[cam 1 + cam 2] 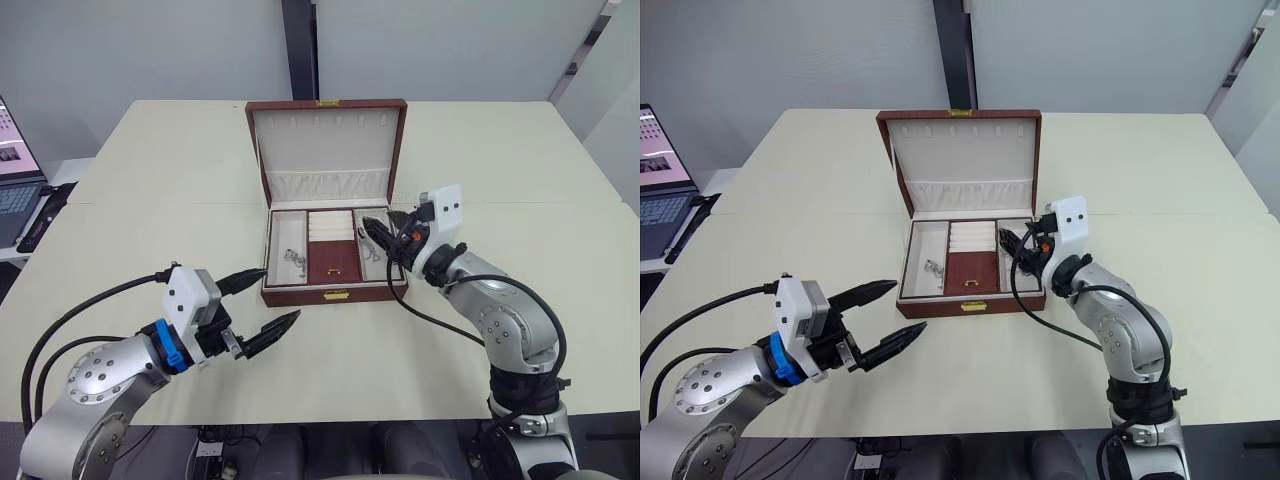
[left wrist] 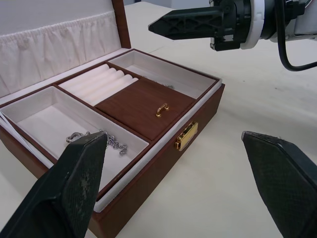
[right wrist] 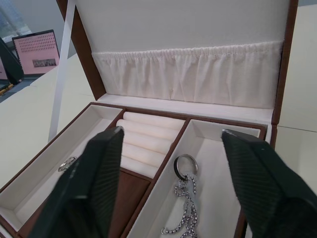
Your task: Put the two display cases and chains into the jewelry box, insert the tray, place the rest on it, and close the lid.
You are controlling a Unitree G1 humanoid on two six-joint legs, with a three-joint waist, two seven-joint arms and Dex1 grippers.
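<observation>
Cream table (image 1: 150, 180) is bearing the jewelry box (image 1: 334, 293); both grippers, left (image 1: 262, 305) and right (image 1: 372, 233), are gaping empty. Its stiff lid (image 1: 327, 150), beyond the right jaws, probably wants pushing at the top edge.

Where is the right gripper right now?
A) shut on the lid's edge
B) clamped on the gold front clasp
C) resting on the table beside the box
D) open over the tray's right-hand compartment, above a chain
D: the right gripper hangs open over the right-hand compartment of the tray, with a chain lying below between its fingers.
</observation>
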